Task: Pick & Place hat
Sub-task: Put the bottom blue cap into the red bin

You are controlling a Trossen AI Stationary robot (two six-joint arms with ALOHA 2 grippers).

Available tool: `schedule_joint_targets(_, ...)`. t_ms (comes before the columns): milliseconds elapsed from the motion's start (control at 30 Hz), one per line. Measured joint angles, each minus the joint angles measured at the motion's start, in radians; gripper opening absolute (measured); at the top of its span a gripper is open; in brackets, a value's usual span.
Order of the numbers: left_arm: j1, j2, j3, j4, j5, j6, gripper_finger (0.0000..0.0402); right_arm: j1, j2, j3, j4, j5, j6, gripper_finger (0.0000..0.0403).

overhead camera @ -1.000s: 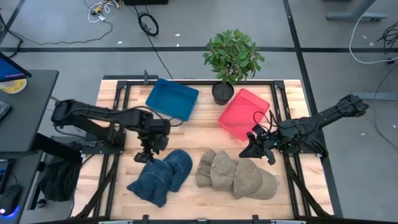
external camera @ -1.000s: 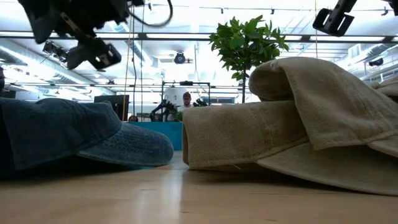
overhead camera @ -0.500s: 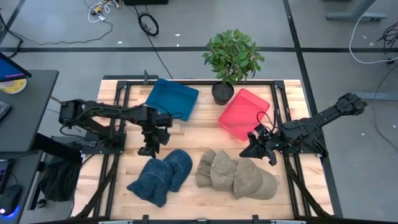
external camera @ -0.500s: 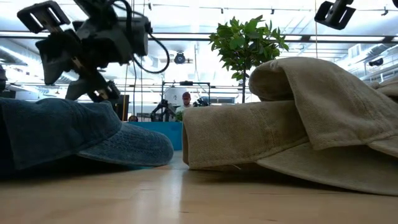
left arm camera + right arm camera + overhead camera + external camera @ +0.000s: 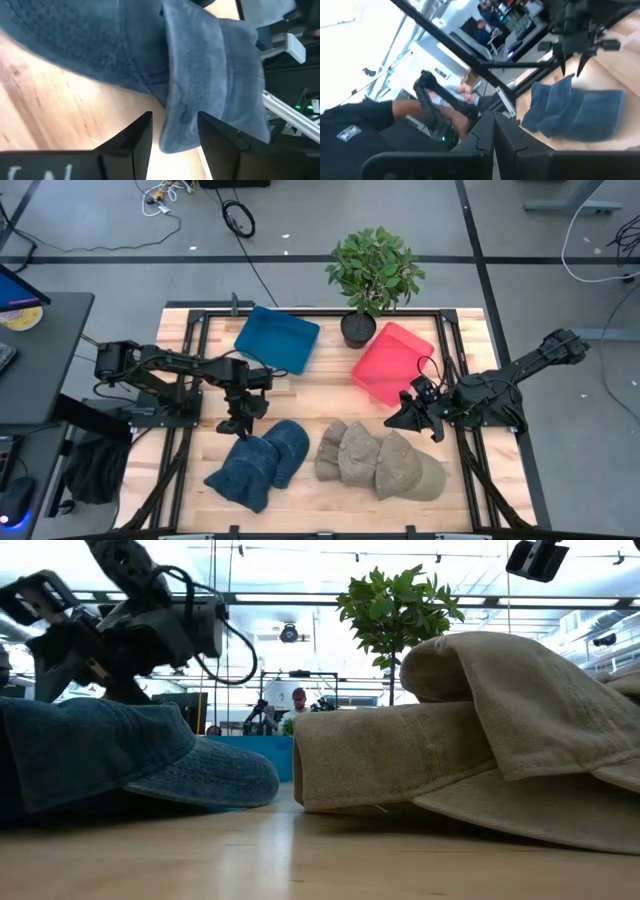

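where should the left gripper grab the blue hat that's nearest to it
Probably the raised fold along the top of the blue hat, coming straight down from above. In the left wrist view the left gripper is open with that ridge running between its fingers, and the hat lies flat on the table, so its sides offer little.

You have two hat piles at the table's (image 5: 330, 396) front: one (image 5: 258, 463) left, one (image 5: 380, 463) right. Behind them sit two trays (image 5: 277, 339) (image 5: 391, 364), with a plant (image 5: 374, 272) between.
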State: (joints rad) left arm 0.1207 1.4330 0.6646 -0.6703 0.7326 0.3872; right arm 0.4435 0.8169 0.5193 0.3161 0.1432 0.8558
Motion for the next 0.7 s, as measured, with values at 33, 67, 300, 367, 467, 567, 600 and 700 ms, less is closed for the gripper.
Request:
schedule_joint_targets(33,0.000,0.000,-0.013,0.020,0.000,-0.007,0.0160,0.000,0.000,0.000,0.006,0.006,0.000,0.0010)
schedule_joint_targets(67,0.000,0.000,-0.023,0.038,-0.001,-0.010,0.0160,0.000,0.000,0.000,0.010,0.007,0.000,0.0010)
schedule_joint_targets(300,0.000,0.000,-0.063,0.095,0.089,-0.051,0.0153,0.000,0.000,0.000,0.013,0.010,0.000,0.0010)
schedule_joint_targets(367,0.000,0.000,-0.067,0.090,0.106,-0.050,0.0142,0.000,0.000,0.000,0.013,0.027,-0.001,0.0010)
schedule_joint_targets(467,0.000,0.000,-0.067,0.092,0.144,-0.035,0.0111,0.000,0.000,0.000,0.013,0.047,-0.014,0.0010)
schedule_joint_targets(567,0.000,0.000,-0.067,0.094,0.202,-0.031,0.0064,0.000,0.000,0.000,0.013,0.052,-0.029,0.0010)
schedule_joint_targets(600,0.000,0.000,-0.067,0.093,0.220,-0.033,0.0045,0.000,0.000,0.000,0.013,0.052,-0.030,0.0010)
schedule_joint_targets(700,0.000,0.000,-0.067,0.090,0.283,-0.044,0.0014,0.000,0.000,0.000,0.012,0.052,-0.053,0.0010)
